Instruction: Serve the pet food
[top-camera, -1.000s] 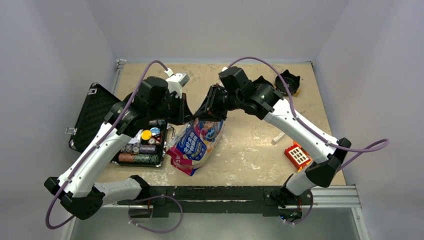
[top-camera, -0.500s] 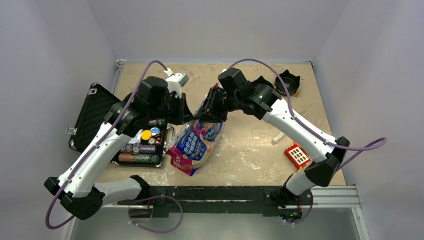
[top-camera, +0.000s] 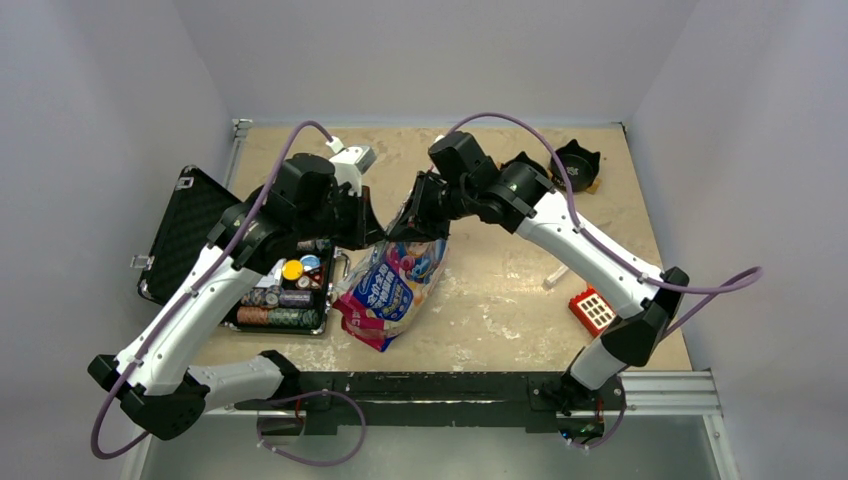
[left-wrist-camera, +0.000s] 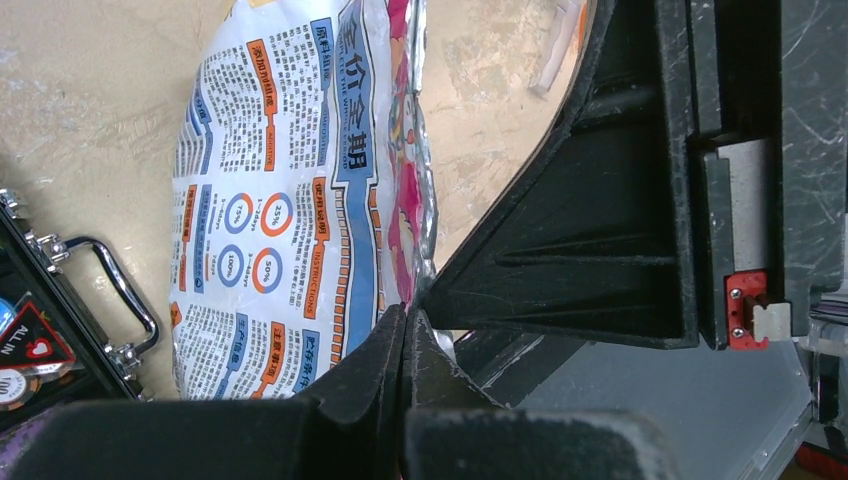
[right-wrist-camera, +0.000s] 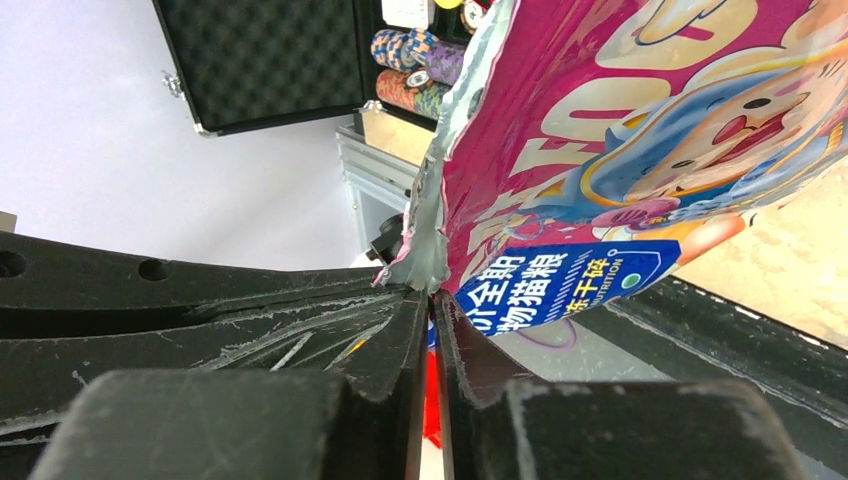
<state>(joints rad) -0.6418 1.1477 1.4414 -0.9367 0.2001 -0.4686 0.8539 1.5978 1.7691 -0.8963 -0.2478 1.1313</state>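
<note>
Right gripper (right-wrist-camera: 432, 300) leftward, food bag (right-wrist-camera: 620, 150) seemingly within.

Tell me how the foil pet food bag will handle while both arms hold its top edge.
Probably floppy: the bag droops and creases below the pinched seam. Its glossy foil looks slippery, so the left fingers and right fingers may lose it. The bulging lower part suggests some weight.

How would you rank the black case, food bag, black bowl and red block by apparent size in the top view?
Largest first: black case, food bag, then black bowl and red block, which look nearly alike.
</note>
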